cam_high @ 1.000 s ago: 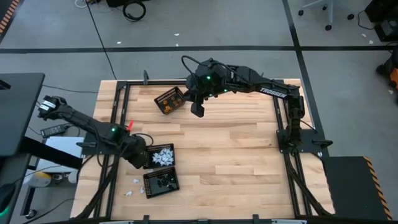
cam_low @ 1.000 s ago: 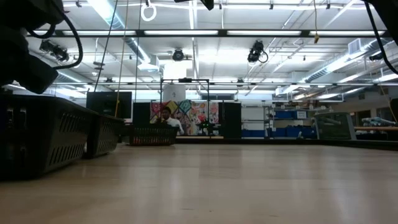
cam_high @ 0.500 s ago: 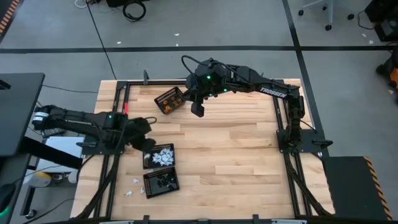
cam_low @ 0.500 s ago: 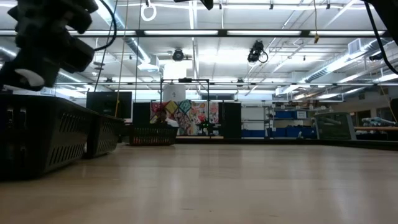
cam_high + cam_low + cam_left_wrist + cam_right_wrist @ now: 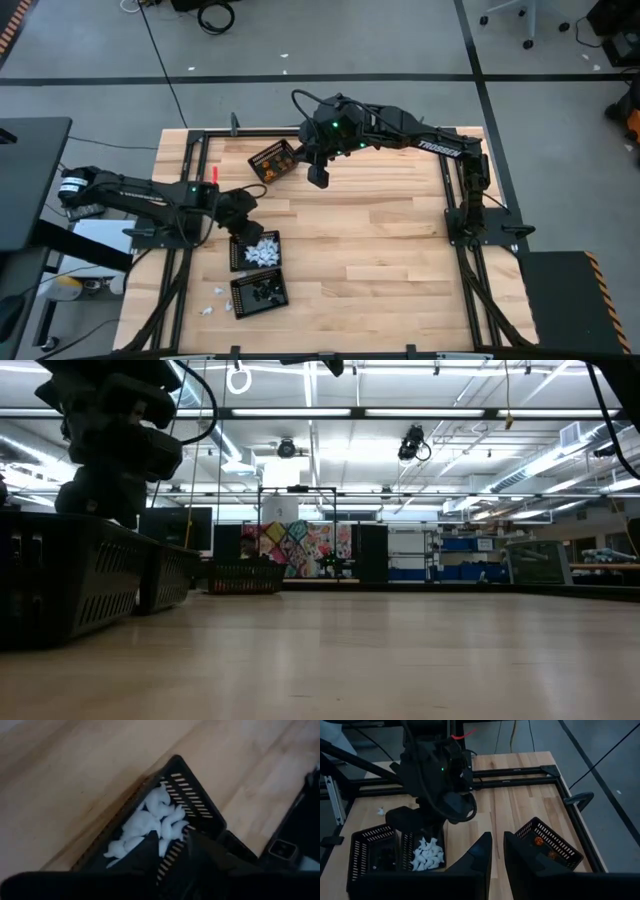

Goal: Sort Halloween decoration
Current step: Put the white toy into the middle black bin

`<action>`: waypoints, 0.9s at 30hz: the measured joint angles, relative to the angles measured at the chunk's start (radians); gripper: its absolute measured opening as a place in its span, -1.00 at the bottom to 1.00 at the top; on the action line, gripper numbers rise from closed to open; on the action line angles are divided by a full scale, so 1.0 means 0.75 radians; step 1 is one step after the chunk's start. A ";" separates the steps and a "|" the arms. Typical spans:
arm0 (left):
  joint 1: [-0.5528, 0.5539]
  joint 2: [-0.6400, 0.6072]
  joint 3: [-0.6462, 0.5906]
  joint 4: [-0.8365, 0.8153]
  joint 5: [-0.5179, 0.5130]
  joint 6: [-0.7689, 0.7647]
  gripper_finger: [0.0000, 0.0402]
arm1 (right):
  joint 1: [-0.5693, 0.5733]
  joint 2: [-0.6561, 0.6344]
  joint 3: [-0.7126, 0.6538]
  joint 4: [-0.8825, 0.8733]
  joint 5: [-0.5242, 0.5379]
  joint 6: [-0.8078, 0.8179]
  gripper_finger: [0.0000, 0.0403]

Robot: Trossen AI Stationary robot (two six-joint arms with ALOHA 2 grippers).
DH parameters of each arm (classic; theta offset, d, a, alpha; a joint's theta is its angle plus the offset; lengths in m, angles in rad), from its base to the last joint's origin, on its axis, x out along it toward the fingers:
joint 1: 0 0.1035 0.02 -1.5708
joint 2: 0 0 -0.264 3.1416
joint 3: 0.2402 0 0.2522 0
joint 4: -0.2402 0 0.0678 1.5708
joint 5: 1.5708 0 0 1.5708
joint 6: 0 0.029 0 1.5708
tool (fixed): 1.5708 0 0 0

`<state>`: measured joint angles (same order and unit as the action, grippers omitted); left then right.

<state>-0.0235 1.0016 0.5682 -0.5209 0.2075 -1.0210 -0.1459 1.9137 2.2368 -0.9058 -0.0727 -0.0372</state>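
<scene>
Left pincer (image 5: 238,218) hangs over the top edge of the white-piece basket (image 5: 256,251), lower left of the worktop (image 5: 380,240) in the high view. Its wrist view shows the two fingers (image 5: 150,851) parted, nothing between them, with the white pieces (image 5: 150,822) heaped in the basket right under the tips. Just below that basket in the high view sits a second basket (image 5: 259,293) with the black pieces (image 5: 262,290). A few loose white pieces (image 5: 212,304) lie off to its left by the frame rail, well clear of the pincer. Right pincer (image 5: 317,178) hovers at upper centre of the worktop, just right of the tilted basket (image 5: 273,161) holding the orange pieces (image 5: 268,166). From its wrist view the fingers (image 5: 481,851) stand a narrow gap apart and nothing is seen gripped; the orange pieces (image 5: 543,848) are beside the tips, not between them. The low view shows only mesh basket walls (image 5: 70,580) at left, with the left arm above them.
</scene>
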 joint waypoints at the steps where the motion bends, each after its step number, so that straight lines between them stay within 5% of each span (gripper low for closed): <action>1: 0.000 -0.001 0.000 0.003 0.014 0.012 -0.42 | -0.001 0.000 0.000 -0.001 0.000 0.000 -0.73; 6: -0.064 -0.072 0.046 -0.003 0.089 0.098 -0.31 | -0.005 0.000 0.000 -0.008 0.003 0.005 -0.73; 13: -0.472 -0.228 0.128 -0.076 -0.063 0.110 -0.38 | -0.010 0.000 0.000 -0.023 0.007 0.035 -0.73; 27: -1.347 -0.006 0.127 -0.066 -0.419 -0.433 -0.39 | 0.009 0.000 0.000 -0.017 0.049 0.081 -0.73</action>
<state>-1.0338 0.9974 0.6636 -0.5705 -0.1066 -1.3460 -0.1394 1.9136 2.2368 -0.9189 -0.0362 0.0238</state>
